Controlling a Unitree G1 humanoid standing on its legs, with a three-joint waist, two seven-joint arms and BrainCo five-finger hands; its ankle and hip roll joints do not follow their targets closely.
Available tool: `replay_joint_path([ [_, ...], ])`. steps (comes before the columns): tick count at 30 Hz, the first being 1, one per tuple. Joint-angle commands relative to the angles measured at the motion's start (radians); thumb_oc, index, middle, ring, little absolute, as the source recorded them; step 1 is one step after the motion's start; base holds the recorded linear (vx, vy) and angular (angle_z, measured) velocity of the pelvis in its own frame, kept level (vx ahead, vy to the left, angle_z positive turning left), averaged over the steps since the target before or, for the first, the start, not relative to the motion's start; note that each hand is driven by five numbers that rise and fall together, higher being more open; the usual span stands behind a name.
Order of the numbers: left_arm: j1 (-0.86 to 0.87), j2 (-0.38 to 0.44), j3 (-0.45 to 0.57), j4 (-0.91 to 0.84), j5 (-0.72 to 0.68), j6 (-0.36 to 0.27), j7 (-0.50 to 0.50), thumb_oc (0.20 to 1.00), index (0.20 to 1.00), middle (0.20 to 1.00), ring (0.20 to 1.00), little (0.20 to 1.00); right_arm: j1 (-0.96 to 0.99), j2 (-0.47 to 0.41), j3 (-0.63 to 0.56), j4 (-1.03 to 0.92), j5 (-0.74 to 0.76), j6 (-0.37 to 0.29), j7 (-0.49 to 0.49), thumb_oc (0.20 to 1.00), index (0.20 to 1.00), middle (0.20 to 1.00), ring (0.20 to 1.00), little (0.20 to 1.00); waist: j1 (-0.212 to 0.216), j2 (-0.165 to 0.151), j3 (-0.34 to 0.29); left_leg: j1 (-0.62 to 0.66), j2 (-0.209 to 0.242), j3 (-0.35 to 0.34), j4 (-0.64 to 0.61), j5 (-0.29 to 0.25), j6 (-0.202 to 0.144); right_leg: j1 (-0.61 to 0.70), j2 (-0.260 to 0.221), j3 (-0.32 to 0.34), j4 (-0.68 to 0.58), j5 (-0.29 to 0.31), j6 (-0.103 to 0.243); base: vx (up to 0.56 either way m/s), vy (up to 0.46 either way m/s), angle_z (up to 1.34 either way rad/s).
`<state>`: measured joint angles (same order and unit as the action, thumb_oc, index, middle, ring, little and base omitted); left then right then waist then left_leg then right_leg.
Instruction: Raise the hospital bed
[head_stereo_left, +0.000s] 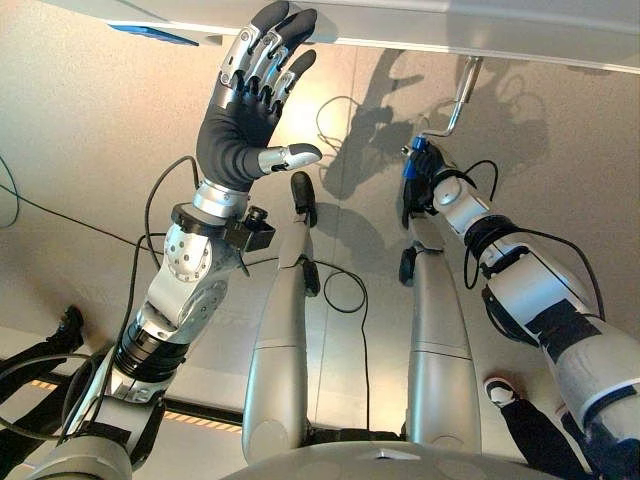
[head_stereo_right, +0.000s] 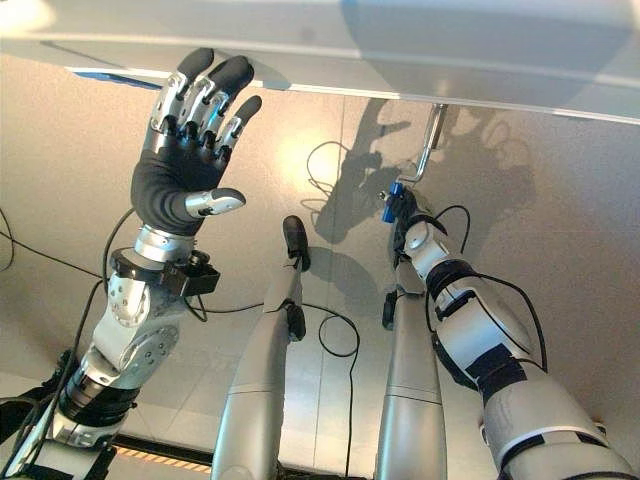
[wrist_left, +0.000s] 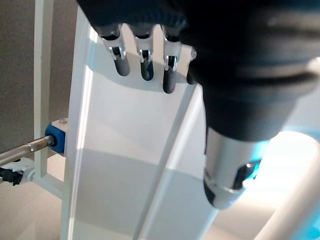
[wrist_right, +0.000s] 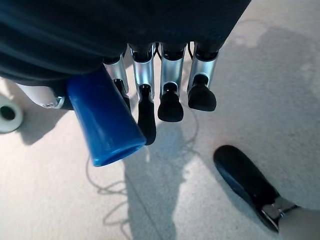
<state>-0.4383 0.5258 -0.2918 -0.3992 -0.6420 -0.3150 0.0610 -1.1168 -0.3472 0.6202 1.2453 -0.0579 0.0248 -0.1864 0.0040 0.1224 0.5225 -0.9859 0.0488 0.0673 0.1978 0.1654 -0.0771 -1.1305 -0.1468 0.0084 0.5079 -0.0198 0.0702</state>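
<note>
Pale floor lies beneath the hospital bed (head_stereo_left: 480, 25) at the far edge, where my right robot hand (head_stereo_left: 424, 165) curls round the crank's blue handle (wrist_right: 105, 122) while my left robot hand (head_stereo_left: 250, 95), spread, hovers by the frame; a loose grip could slip mid-turn.

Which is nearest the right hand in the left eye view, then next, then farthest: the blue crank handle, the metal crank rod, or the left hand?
1. Blue crank handle, inside the right hand.
2. Metal crank rod, rising just above it toward the bed.
3. Left hand, far across, clear of the bed frame.
</note>
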Motion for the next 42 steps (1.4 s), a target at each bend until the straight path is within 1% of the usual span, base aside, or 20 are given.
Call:
replay_joint_path([
  [1, 0.002, 0.009, 0.035, -0.079, 0.063, -0.060, 0.000, 1.000, 1.000, 1.000, 1.000, 1.000, 0.097, 0.284, 0.218, -0.165, -0.193, -0.081, 0.135, 0.200, 0.200, 0.200, 0.200, 0.200, 0.016, 0.056, -0.002, -0.020, -0.055, 0.009, 0.154, -0.153, 0.037, 0.044, 0.008, -0.043, -0.127, 0.077, 0.061, 0.00, 0.000, 0.00],
  [3, 0.011, 0.015, 0.037, -0.079, 0.069, -0.064, 0.000, 1.000, 1.000, 1.000, 1.000, 1.000, 0.089, 0.282, 0.277, -0.271, -0.237, -0.099, 0.166, 0.200, 0.200, 0.200, 0.200, 0.200, 0.011, 0.051, -0.002, -0.016, -0.054, 0.008, 0.150, -0.152, 0.034, 0.051, 0.007, -0.044, -0.134, 0.079, 0.062, 0.00, 0.000, 0.00],
  [4, 0.011, 0.015, 0.037, -0.079, 0.069, -0.064, 0.000, 1.000, 1.000, 1.000, 1.000, 1.000, 0.089, 0.282, 0.277, -0.271, -0.237, -0.099, 0.166, 0.200, 0.200, 0.200, 0.200, 0.200, 0.011, 0.051, -0.002, -0.016, -0.054, 0.008, 0.150, -0.152, 0.034, 0.051, 0.007, -0.044, -0.134, 0.079, 0.062, 0.01, 0.003, -0.04],
  [5, 0.022, 0.016, 0.038, -0.084, 0.068, -0.071, -0.001, 1.000, 1.000, 1.000, 1.000, 1.000, 0.097, 0.280, 0.288, -0.339, -0.217, -0.116, 0.180, 0.200, 0.200, 0.200, 0.200, 0.200, 0.009, 0.051, -0.002, -0.013, -0.053, 0.007, 0.147, -0.151, 0.033, 0.053, 0.006, -0.043, -0.135, 0.079, 0.062, 0.00, 0.007, -0.05],
  [7, 0.033, 0.014, 0.041, -0.090, 0.065, -0.076, -0.001, 1.000, 1.000, 1.000, 1.000, 1.000, 0.110, 0.284, 0.280, -0.394, -0.165, -0.131, 0.192, 0.200, 0.200, 0.200, 0.200, 0.200, 0.006, 0.049, -0.002, -0.010, -0.053, 0.007, 0.146, -0.150, 0.033, 0.055, 0.006, -0.043, -0.137, 0.079, 0.062, 0.00, 0.008, -0.06],
  [9, 0.045, 0.028, 0.043, -0.094, 0.056, -0.087, 0.002, 1.000, 1.000, 1.000, 1.000, 1.000, 0.150, 0.236, 0.244, -0.590, 0.002, -0.175, 0.187, 0.200, 0.200, 0.200, 0.200, 0.200, -0.003, 0.040, -0.002, -0.009, -0.051, 0.008, 0.145, -0.146, 0.033, 0.060, 0.005, -0.044, -0.142, 0.082, 0.063, 0.00, 0.006, -0.04],
  [11, 0.058, 0.048, 0.042, -0.092, 0.056, -0.093, 0.000, 1.000, 1.000, 1.000, 1.000, 1.000, 0.182, 0.161, 0.214, -0.736, 0.115, -0.211, 0.186, 0.200, 0.200, 0.200, 0.200, 0.200, -0.014, 0.029, -0.002, -0.006, -0.050, 0.009, 0.142, -0.144, 0.033, 0.061, 0.006, -0.043, -0.144, 0.083, 0.063, 0.00, 0.000, 0.00],
  [13, 0.072, 0.075, 0.046, -0.095, 0.064, -0.101, -0.002, 1.000, 1.000, 1.000, 1.000, 1.000, 0.230, 0.044, 0.157, -0.923, 0.242, -0.257, 0.174, 0.200, 0.200, 0.200, 0.200, 0.200, -0.028, 0.019, -0.002, -0.002, -0.047, 0.011, 0.140, -0.143, 0.033, 0.065, 0.006, -0.042, -0.146, 0.085, 0.064, 0.00, 0.000, 0.00],
  [14, 0.072, 0.074, 0.044, -0.095, 0.064, -0.101, -0.002, 1.000, 1.000, 1.000, 1.000, 1.000, 0.233, 0.039, 0.155, -0.929, 0.244, -0.254, 0.175, 0.200, 0.200, 0.200, 0.200, 0.200, -0.026, 0.020, -0.002, -0.001, -0.047, 0.011, 0.140, -0.143, 0.033, 0.066, 0.006, -0.042, -0.146, 0.085, 0.064, 0.00, 0.000, 0.00],
  [15, 0.079, 0.096, 0.042, -0.096, 0.072, -0.116, -0.001, 1.000, 1.000, 1.000, 1.000, 1.000, 0.300, -0.060, 0.087, -1.061, 0.338, -0.298, 0.172, 0.200, 0.200, 0.200, 0.200, 0.200, -0.038, 0.013, -0.002, 0.000, -0.048, 0.012, 0.141, -0.144, 0.035, 0.068, 0.006, -0.041, -0.147, 0.087, 0.065, 0.01, 0.003, 0.03],
  [17, 0.091, 0.120, 0.056, -0.102, 0.087, -0.122, -0.001, 1.000, 1.000, 1.000, 1.000, 1.000, 0.371, -0.157, 0.002, -1.193, 0.416, -0.336, 0.169, 0.200, 0.200, 0.200, 0.200, 0.200, -0.054, 0.005, -0.002, 0.005, -0.047, 0.012, 0.138, -0.145, 0.035, 0.073, 0.006, -0.041, -0.150, 0.085, 0.067, 0.01, -0.004, 0.05],
  [21, 0.138, 0.152, 0.102, -0.119, 0.085, -0.131, -0.026, 1.000, 1.000, 1.000, 1.000, 1.000, 0.541, -0.256, -0.184, -1.368, 0.538, -0.391, 0.191, 0.200, 0.200, 0.200, 0.200, 0.200, -0.075, -0.005, -0.002, 0.015, -0.046, 0.014, 0.137, -0.149, 0.036, 0.081, 0.010, -0.038, -0.150, 0.085, 0.071, 0.00, -0.009, 0.08],
  [25, 0.185, 0.155, 0.149, -0.128, 0.073, -0.131, -0.053, 1.000, 1.000, 1.000, 1.000, 1.000, 0.673, -0.266, -0.369, -1.454, 0.640, -0.437, 0.206, 0.200, 0.200, 0.200, 0.200, 0.200, -0.093, -0.014, -0.002, 0.025, -0.044, 0.017, 0.136, -0.154, 0.036, 0.090, 0.012, -0.035, -0.152, 0.083, 0.072, 0.00, -0.011, 0.05],
  [27, 0.208, 0.152, 0.174, -0.131, 0.062, -0.131, -0.071, 1.000, 1.000, 1.000, 1.000, 1.000, 0.714, -0.261, -0.441, -1.476, 0.640, -0.455, 0.189, 0.200, 0.200, 0.200, 0.200, 0.200, -0.097, -0.016, -0.002, 0.032, -0.043, 0.018, 0.132, -0.155, 0.035, 0.094, 0.013, -0.034, -0.153, 0.081, 0.073, 0.00, 0.000, 0.00],
  [28, 0.209, 0.152, 0.174, -0.131, 0.061, -0.130, -0.071, 1.000, 1.000, 1.000, 1.000, 1.000, 0.716, -0.261, -0.443, -1.479, 0.640, -0.453, 0.189, 0.200, 0.200, 0.200, 0.200, 0.200, -0.097, -0.016, -0.002, 0.033, -0.043, 0.018, 0.132, -0.155, 0.035, 0.095, 0.013, -0.034, -0.153, 0.081, 0.073, 0.00, 0.000, 0.00],
  [29, 0.219, 0.139, 0.191, -0.132, 0.047, -0.130, -0.087, 1.000, 1.000, 1.000, 1.000, 1.000, 0.741, -0.241, -0.505, -1.480, 0.670, -0.471, 0.185, 0.200, 0.200, 0.200, 0.200, 0.200, -0.102, -0.017, -0.002, 0.036, -0.042, 0.018, 0.131, -0.156, 0.035, 0.097, 0.015, -0.033, -0.151, 0.078, 0.072, 0.00, 0.000, 0.00],
  [32, 0.233, 0.116, 0.220, -0.136, 0.027, -0.130, -0.107, 1.000, 1.000, 1.000, 1.000, 1.000, 0.775, -0.203, -0.596, -1.478, 0.702, -0.499, 0.165, 0.200, 0.200, 0.200, 0.200, 0.200, -0.107, -0.022, -0.002, 0.044, -0.042, 0.019, 0.126, -0.159, 0.033, 0.105, 0.019, -0.031, -0.155, 0.074, 0.074, 0.00, -0.011, 0.01],
  [33, 0.233, 0.106, 0.226, -0.137, 0.015, -0.126, -0.116, 1.000, 1.000, 1.000, 1.000, 1.000, 0.784, -0.175, -0.637, -1.455, 0.712, -0.519, 0.135, 0.200, 0.200, 0.200, 0.200, 0.200, -0.111, -0.026, -0.002, 0.050, -0.043, 0.018, 0.122, -0.160, 0.033, 0.111, 0.021, -0.030, -0.157, 0.072, 0.074, 0.00, 0.000, 0.00],
  [38, 0.225, 0.087, 0.240, -0.137, -0.008, -0.128, -0.131, 1.000, 1.000, 1.000, 1.000, 1.000, 0.792, -0.145, -0.716, -1.386, 0.686, -0.544, 0.055, 0.200, 0.200, 0.200, 0.200, 0.200, -0.118, -0.031, -0.002, 0.059, -0.043, 0.017, 0.120, -0.163, 0.032, 0.121, 0.022, -0.029, -0.161, 0.069, 0.074, 0.00, -0.006, 0.00],
  [42, 0.220, 0.081, 0.244, -0.132, -0.013, -0.126, -0.135, 1.000, 1.000, 1.000, 1.000, 1.000, 0.797, -0.137, -0.746, -1.298, 0.693, -0.550, 0.023, 0.200, 0.200, 0.200, 0.200, 0.200, -0.118, -0.033, -0.002, 0.063, -0.042, 0.016, 0.117, -0.163, 0.033, 0.123, 0.024, -0.031, -0.161, 0.067, 0.072, 0.00, -0.008, 0.00],
])
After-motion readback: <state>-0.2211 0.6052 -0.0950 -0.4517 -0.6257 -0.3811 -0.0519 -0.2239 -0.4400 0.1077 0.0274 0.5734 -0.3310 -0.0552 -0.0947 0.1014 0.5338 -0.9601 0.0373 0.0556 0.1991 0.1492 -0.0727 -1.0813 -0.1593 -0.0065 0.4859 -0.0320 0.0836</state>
